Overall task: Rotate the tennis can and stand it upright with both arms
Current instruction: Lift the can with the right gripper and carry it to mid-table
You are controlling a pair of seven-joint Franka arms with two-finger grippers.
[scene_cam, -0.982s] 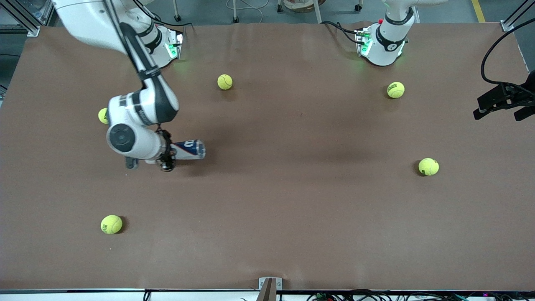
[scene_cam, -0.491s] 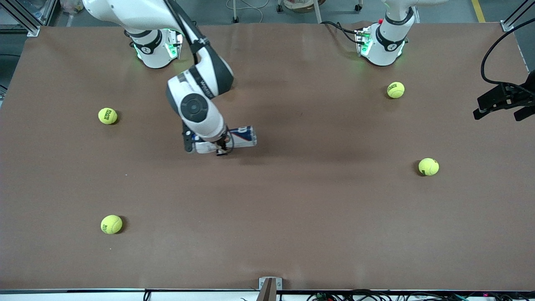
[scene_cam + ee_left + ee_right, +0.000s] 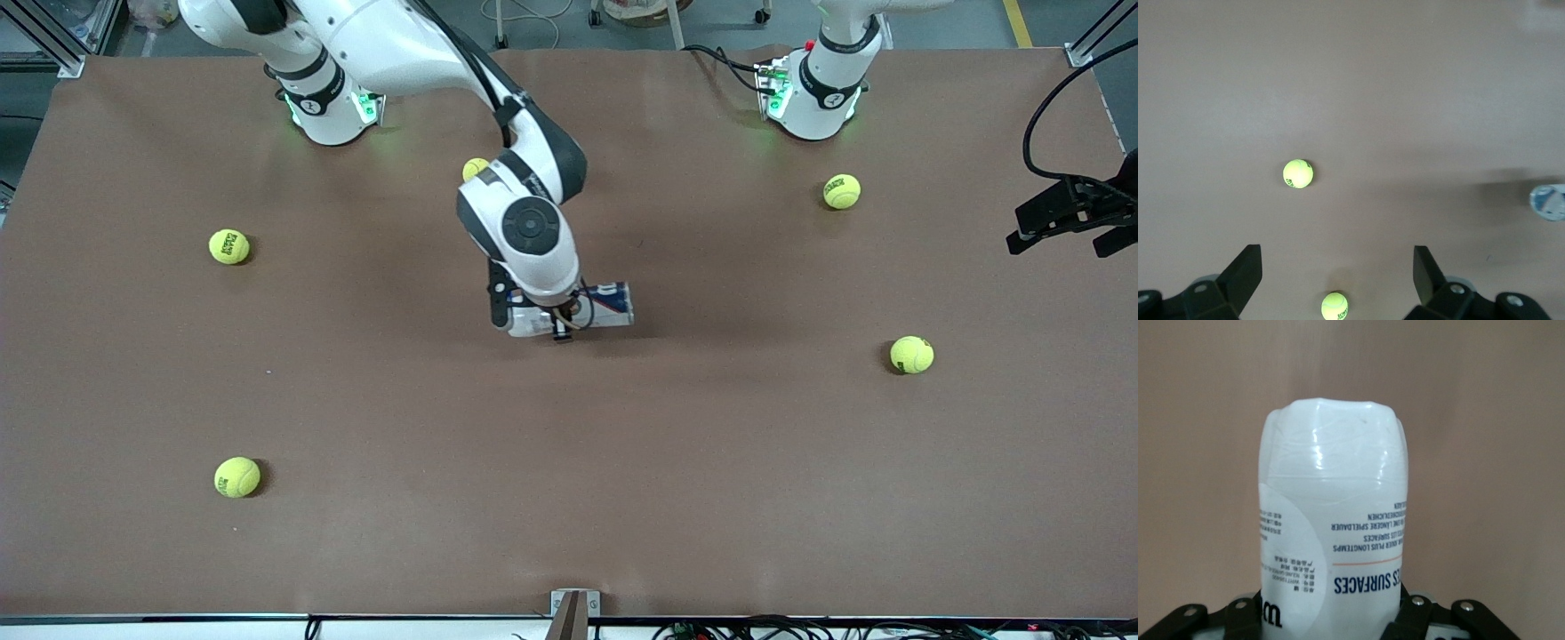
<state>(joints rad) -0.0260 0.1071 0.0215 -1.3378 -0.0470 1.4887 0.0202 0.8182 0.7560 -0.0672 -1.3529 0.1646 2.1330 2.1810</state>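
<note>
The tennis can (image 3: 605,304) is held lying sideways, low over the middle of the table. It has a white and navy label, and its open silvery rim points toward the left arm's end. My right gripper (image 3: 563,324) is shut on its middle. In the right wrist view the can (image 3: 1331,493) fills the centre, its white closed end pointing away, with the right gripper (image 3: 1331,617) clamped on both sides. My left gripper (image 3: 1337,267) is open and empty, high over the table and at the right edge of the front view. The can's rim shows at the edge of the left wrist view (image 3: 1547,202).
Several yellow-green tennis balls lie scattered: (image 3: 229,246), (image 3: 237,476), (image 3: 841,191), (image 3: 911,354), and one half hidden by the right arm (image 3: 476,167). Two show under the left gripper (image 3: 1298,173) (image 3: 1335,306). My black left gripper juts in at the left arm's end.
My right arm has carried the can sideways from the right arm's end of the table to the middle. The can stays horizontal. The left arm has not moved.
</note>
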